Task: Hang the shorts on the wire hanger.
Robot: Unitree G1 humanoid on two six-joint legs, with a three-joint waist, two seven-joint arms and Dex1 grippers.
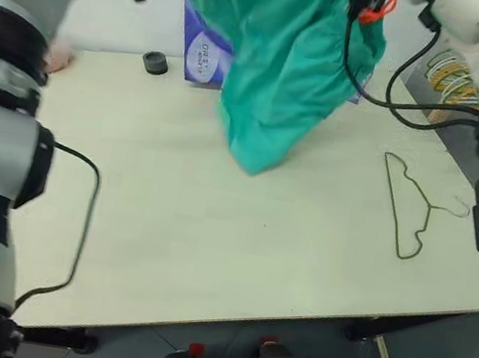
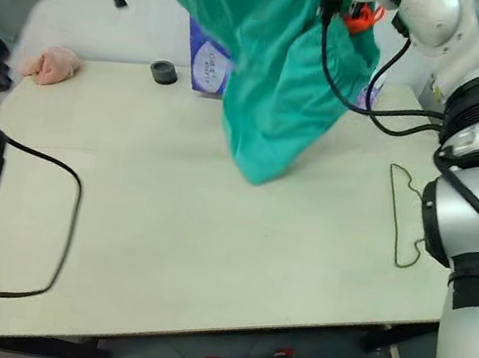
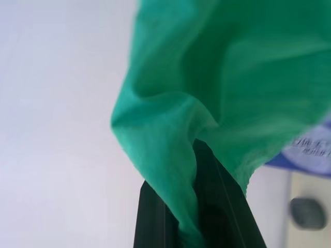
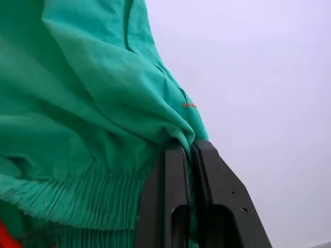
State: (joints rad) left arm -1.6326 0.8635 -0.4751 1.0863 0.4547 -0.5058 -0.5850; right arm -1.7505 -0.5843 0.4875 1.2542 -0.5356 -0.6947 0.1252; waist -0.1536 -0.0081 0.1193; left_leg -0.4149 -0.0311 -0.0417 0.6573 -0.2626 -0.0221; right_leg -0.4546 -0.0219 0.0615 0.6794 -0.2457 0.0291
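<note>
Teal shorts (image 1: pixel 280 75) hang above the far side of the table (image 1: pixel 195 227), the left gripper (image 3: pixel 194 206) and right gripper (image 4: pixel 190 170) each pinching the cloth up high; the hanger (image 1: pixel 405 207) lies flat near the table's right edge, well apart from them.

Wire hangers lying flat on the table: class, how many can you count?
1. The wire hanger lies on the table near its right edge. More hangers sit bunched beyond the far right corner.
</note>
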